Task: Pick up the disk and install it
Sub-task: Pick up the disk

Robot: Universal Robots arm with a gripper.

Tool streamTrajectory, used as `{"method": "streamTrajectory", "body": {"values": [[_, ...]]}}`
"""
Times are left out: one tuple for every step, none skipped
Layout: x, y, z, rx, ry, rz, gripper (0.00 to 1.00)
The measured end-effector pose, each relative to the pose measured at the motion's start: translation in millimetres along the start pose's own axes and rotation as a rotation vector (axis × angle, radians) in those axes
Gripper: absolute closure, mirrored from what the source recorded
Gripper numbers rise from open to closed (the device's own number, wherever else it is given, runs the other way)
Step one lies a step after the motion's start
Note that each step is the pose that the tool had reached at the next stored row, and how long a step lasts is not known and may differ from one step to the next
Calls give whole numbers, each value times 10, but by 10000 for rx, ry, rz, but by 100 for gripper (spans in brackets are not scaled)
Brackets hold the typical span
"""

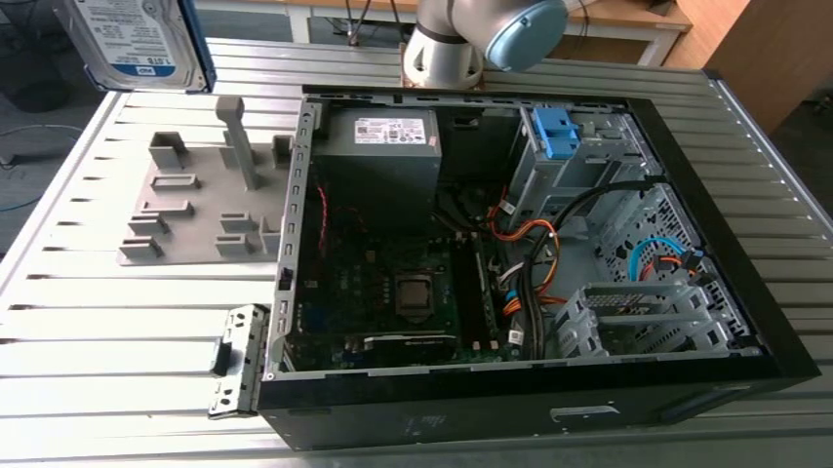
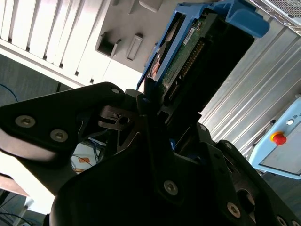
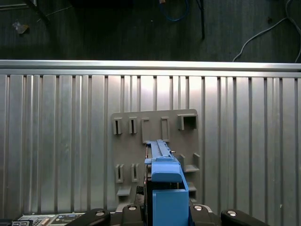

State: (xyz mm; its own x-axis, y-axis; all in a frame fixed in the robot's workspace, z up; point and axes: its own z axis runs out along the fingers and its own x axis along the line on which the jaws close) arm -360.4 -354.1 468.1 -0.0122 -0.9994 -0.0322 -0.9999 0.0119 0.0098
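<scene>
**Holding the disk in the air, beside the open case**

Holds the disk clamped in the gripper, by the short end with the connector pins. Grips it there tightly between black fingers. Keeps its long axis pointing straight away from the fingertips, down toward the slatted metal table, with a tab of the blue bracket at the end far from the gripper. Shows the green circuit side of it in the second wrist view. In the exterior view, carries the disk nearly upright and a little tilted, with the white-and-blue label face turned to the camera. In the first wrist view, presents it edge-on.

Below the gripper, beyond the far end of the disk: a grey plate with slots and upright posts, flat on the table. No contact between disk and plate; well apart in the exterior view.

Off to the side of the gripper, toward the exterior view's right: an open computer case, lying on its side. Inside it:
- a grey power-supply box
- a motherboard on the floor
- a bundle of orange and black cables
- a blue latch piece on a silver drive cage
- a perforated silver cage in one corner

Behind the case, a joint of the arm.
</scene>
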Motion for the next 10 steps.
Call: {"method": "streamTrajectory", "body": {"values": [[6,0,0,0,0,0,64],[12,0,0,0,0,0,64],[18,0,-1,0,0,0,64],[24,0,-1,0,0,0,64],[30,0,-1,0,0,0,64],[36,0,-1,0,0,0,64],[43,0,-1,0,0,0,64],[49,0,-1,0,0,0,64],[55,0,-2,0,0,0,64],[61,0,-2,0,0,0,64]]}}
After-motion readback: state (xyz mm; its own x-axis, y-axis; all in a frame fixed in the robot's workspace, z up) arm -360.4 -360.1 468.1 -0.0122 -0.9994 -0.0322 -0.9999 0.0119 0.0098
